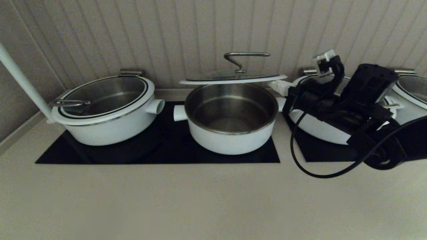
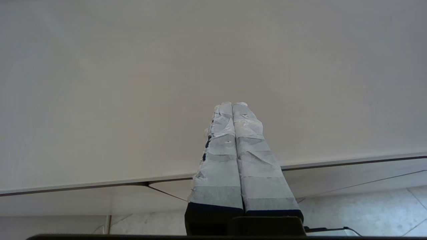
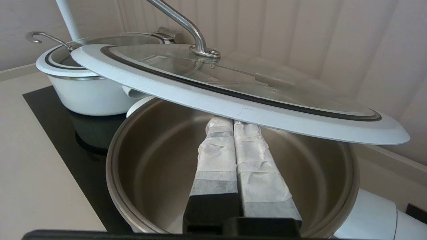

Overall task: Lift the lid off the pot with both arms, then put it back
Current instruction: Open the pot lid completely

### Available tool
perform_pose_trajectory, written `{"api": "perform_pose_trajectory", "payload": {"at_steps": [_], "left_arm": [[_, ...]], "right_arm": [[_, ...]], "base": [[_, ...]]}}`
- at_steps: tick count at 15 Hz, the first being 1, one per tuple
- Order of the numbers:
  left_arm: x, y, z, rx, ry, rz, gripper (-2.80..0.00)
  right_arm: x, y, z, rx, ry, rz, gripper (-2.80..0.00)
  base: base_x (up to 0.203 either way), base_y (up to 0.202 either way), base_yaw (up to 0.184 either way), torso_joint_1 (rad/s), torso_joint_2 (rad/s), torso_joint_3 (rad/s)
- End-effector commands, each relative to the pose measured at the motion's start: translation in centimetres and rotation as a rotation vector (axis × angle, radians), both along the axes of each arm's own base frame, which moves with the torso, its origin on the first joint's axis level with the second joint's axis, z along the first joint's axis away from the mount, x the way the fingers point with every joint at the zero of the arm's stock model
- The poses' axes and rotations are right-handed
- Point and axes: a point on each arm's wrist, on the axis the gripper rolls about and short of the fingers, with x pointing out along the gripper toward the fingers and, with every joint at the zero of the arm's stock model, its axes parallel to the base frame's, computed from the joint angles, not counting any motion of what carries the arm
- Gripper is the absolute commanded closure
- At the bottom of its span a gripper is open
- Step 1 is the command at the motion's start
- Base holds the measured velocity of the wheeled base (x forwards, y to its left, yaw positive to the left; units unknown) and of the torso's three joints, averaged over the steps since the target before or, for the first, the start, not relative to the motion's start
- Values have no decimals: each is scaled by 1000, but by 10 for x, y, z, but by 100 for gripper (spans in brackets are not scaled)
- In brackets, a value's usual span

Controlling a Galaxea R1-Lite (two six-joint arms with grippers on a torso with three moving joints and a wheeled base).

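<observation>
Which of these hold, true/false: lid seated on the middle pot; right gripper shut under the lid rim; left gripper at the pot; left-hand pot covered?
1. The lid sits on the pot. False: it is raised above the open pot.
2. The right gripper is shut, tips under the lid's rim. True.
3. The left gripper is at the pot. False: shut, facing a plain surface.
4. The left-hand pot is covered. True.

No readable text, label, brand, number or sign shows on the pots, lids, counter or arms in any view.
</observation>
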Motion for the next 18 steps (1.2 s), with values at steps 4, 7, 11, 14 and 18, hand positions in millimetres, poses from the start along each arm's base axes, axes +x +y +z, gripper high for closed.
{"api": "perform_pose_trajectory", "payload": {"at_steps": [4, 7, 11, 14, 18], "left_arm": [[0, 0, 0, 0, 1, 1, 0], [0, 0, 0, 0, 3, 4, 0], [0, 0, 0, 0, 1, 79, 0], [-11, 0, -1, -7, -144, 78, 0], [-22, 0, -3, -28, -279, 84, 0]], "right_arm": [[0, 1, 0, 0, -4, 4, 0], [-1, 1, 1, 0, -7, 5, 0], [-4, 0, 5, 3, -17, 5, 0], [-5, 0, 7, 5, -21, 5, 0], [-5, 0, 6, 4, -22, 4, 0]], "base": [[0, 0, 0, 0, 0, 0], [0, 0, 0, 0, 0, 0], [0, 0, 0, 0, 0, 0], [0, 0, 0, 0, 0, 0], [0, 0, 0, 0, 0, 0]]}}
